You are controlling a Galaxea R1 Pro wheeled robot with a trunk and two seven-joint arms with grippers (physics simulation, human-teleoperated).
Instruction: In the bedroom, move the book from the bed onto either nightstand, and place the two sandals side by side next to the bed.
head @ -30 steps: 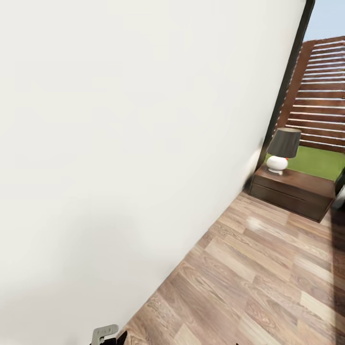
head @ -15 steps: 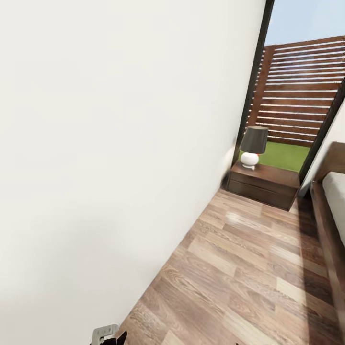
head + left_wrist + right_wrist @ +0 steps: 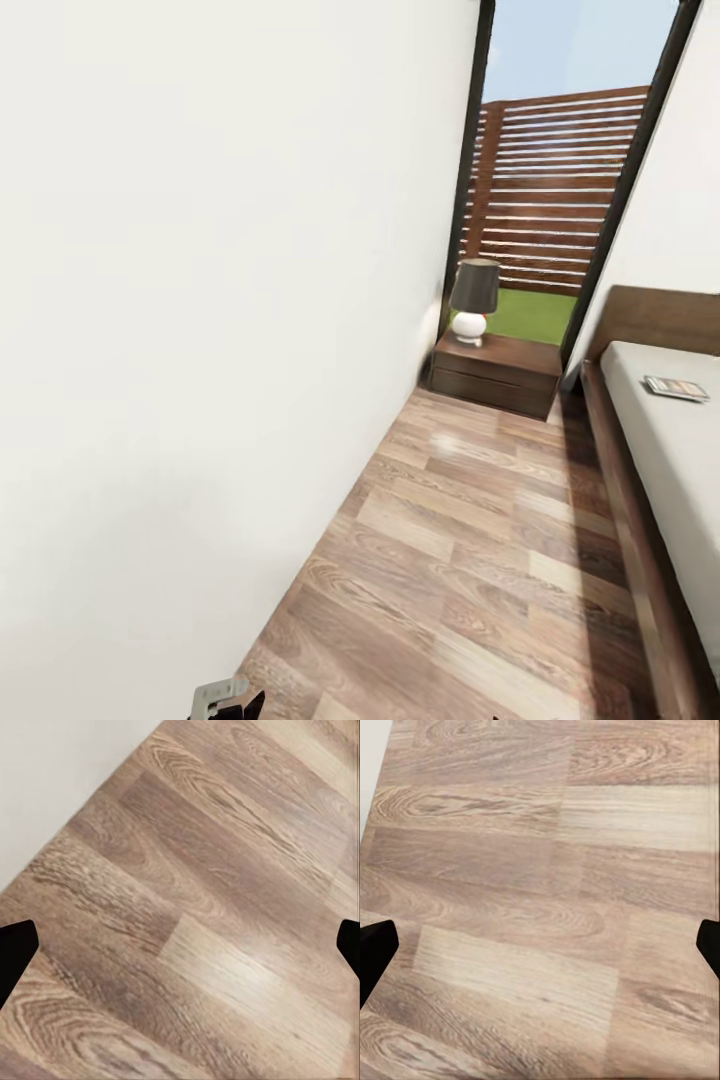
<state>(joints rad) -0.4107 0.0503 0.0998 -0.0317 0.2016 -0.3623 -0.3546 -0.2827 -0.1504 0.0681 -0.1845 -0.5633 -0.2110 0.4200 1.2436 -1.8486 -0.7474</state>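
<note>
The book (image 3: 677,388) lies flat on the off-white mattress of the bed (image 3: 660,450) at the right of the head view, close to the brown headboard. The dark wooden nightstand (image 3: 496,373) stands in the far corner between the white wall and the bed. The two sandals are out of view. My left gripper (image 3: 181,949) is open over bare wood planks near the wall's foot. Open as well, my right gripper (image 3: 541,949) hangs above the floor with nothing between its fingers.
A black-shaded lamp (image 3: 474,298) with a white base stands on the nightstand. A white wall (image 3: 200,350) runs along the left. Behind the nightstand a tall glass opening (image 3: 560,200) shows a slatted fence and grass. A strip of wood floor (image 3: 470,560) runs between wall and bed.
The head camera has swung to the right: the wall takes up less of the picture, the nightstand has shifted left, and the bed with the book has come into view.
</note>
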